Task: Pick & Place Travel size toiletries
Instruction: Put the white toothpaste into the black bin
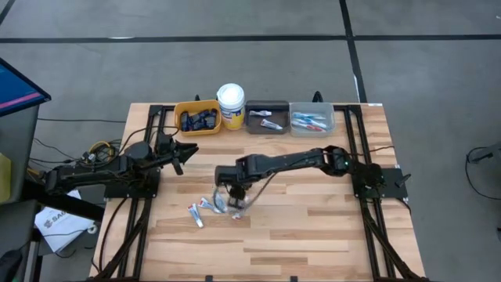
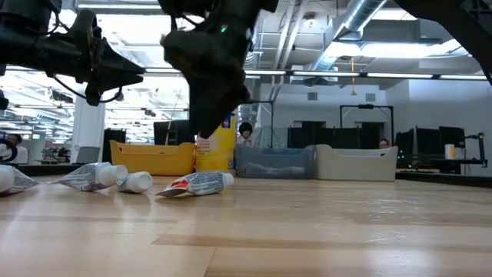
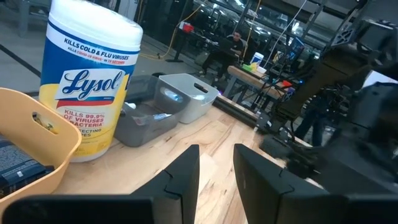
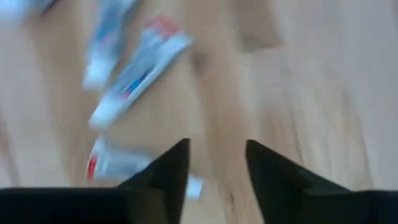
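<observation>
Several small white tubes with red-blue marks lie flat on the wooden table: one (image 1: 196, 213), a pair (image 1: 213, 204) and one (image 1: 236, 208). In the low view they show as one near tube (image 2: 196, 183) and others to its left (image 2: 96, 175). My right gripper (image 1: 228, 193) hangs above them, fingers pointing down, open and empty (image 4: 216, 165). In its wrist view a tube (image 4: 140, 71) lies ahead of the fingers and another (image 4: 106, 165) beside one finger. My left gripper (image 1: 185, 153) waits at the left, raised, open and empty (image 3: 217, 168).
Along the far edge stand a yellow bin (image 1: 197, 117) with dark navy tubes, a white-lidded yellow tub (image 1: 231, 104), a dark bin (image 1: 266, 119) and a grey bin (image 1: 311, 118), each with a few items. Bare wood lies toward the near edge.
</observation>
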